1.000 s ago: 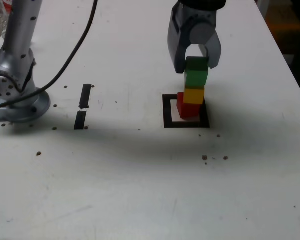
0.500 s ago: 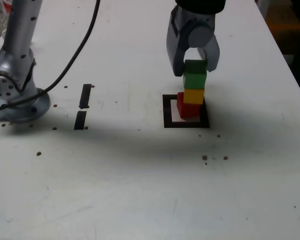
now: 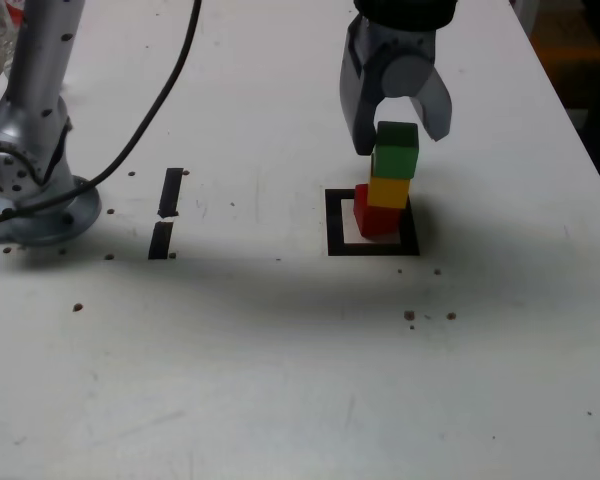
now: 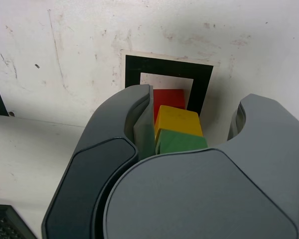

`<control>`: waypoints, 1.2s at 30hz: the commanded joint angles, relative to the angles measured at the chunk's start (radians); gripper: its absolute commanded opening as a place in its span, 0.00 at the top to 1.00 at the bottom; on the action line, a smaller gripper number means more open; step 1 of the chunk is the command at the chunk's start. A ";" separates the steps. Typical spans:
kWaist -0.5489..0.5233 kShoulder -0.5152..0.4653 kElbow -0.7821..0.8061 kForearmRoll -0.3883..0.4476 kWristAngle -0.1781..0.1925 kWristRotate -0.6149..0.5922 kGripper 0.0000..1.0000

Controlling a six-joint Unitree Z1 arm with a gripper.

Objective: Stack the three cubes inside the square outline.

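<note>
From the wrist view, my grey gripper (image 4: 189, 132) has its jaws spread apart, one on each side of the small green block (image 4: 180, 141) without clamping it. That green block tops the tower, sitting on the small yellow block (image 4: 177, 119), which rests on the small red block (image 4: 168, 100). The red one stands inside the black tape square outline (image 4: 168, 66) on the white table (image 3: 280, 350).

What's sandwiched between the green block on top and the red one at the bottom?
The yellow cube, stacked between the green cube and the red cube, clearest in the exterior view.
</note>
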 commanded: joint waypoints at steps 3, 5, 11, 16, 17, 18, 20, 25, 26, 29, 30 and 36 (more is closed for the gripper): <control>0.001 -0.025 0.005 0.000 0.009 0.001 0.34; 0.003 -0.048 0.008 0.003 0.018 0.001 0.33; 0.026 -0.125 0.044 0.020 0.039 0.000 0.33; 0.061 -0.206 0.103 0.044 0.061 0.003 0.33; 0.069 -0.222 0.120 0.049 0.065 0.004 0.33; 0.076 -0.239 0.141 0.052 0.068 0.005 0.32; 0.089 -0.279 0.201 0.054 0.072 0.006 0.32; 0.103 -0.371 0.389 0.005 0.068 0.007 0.31; 0.103 -0.381 0.413 -0.008 0.065 0.007 0.31; 0.096 -0.436 0.574 -0.111 0.044 0.008 0.31; 0.091 -0.448 0.614 -0.140 0.040 0.008 0.31; 0.067 -0.483 0.766 -0.266 0.033 0.009 0.31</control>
